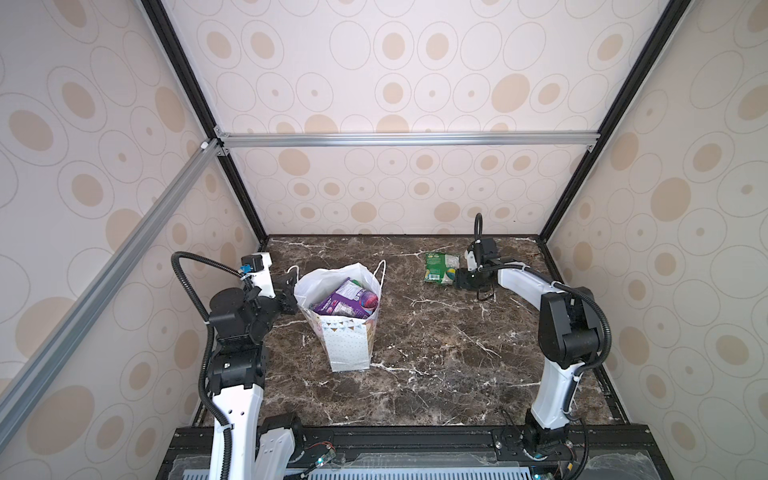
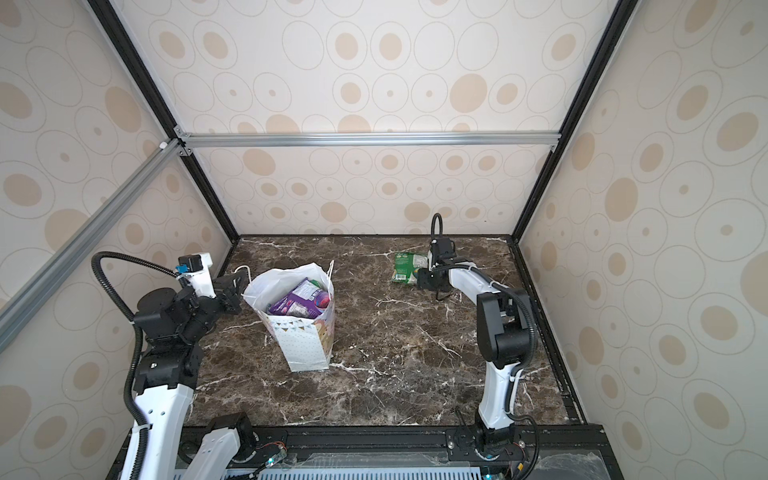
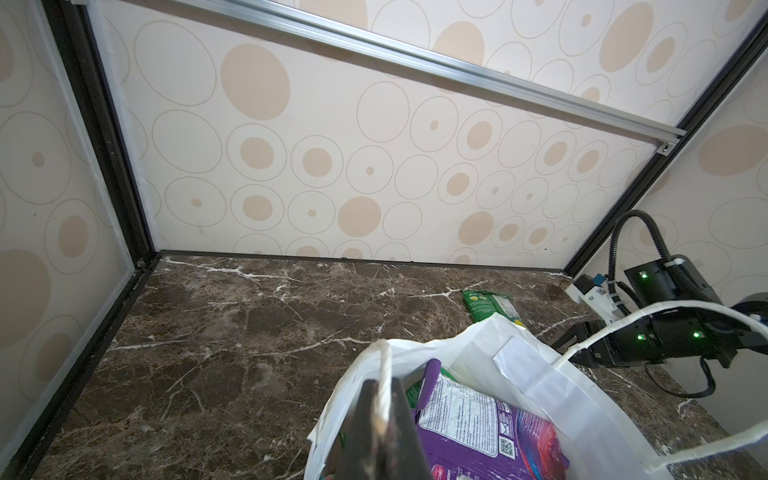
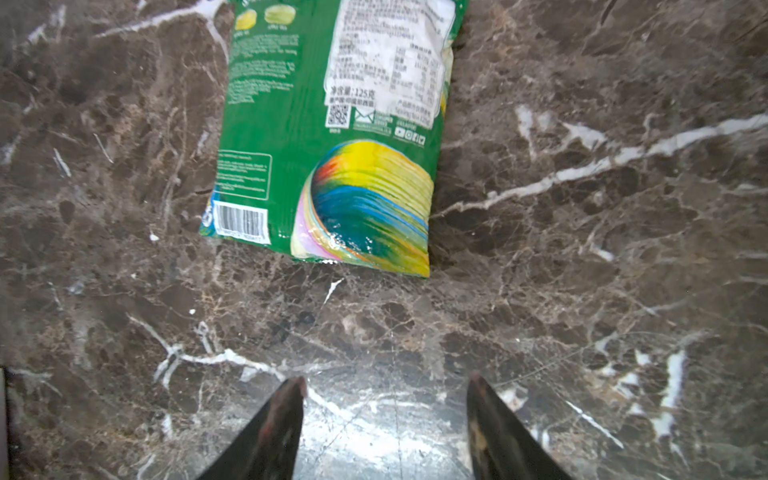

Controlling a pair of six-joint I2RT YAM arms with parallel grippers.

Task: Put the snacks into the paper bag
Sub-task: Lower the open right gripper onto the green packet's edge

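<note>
The table (image 1: 436,365) under me is dark brown marble veined in white. At its nine o'clock the paper bag (image 1: 348,347) is white with small dots and a band of coloured triangle bunting; its cord handle (image 3: 385,374) is white too. Inside shows a purple packet (image 1: 347,300) with a white label panel and a pink-red swirl. At about one o'clock lies a green packet (image 1: 441,268), printed with white text, a white barcode patch and a swirl of yellow, blue, teal and pink. My fingers (image 4: 274,428) are black. The walls (image 1: 415,83) are cream with beige spots inside thin grey rings.
</note>
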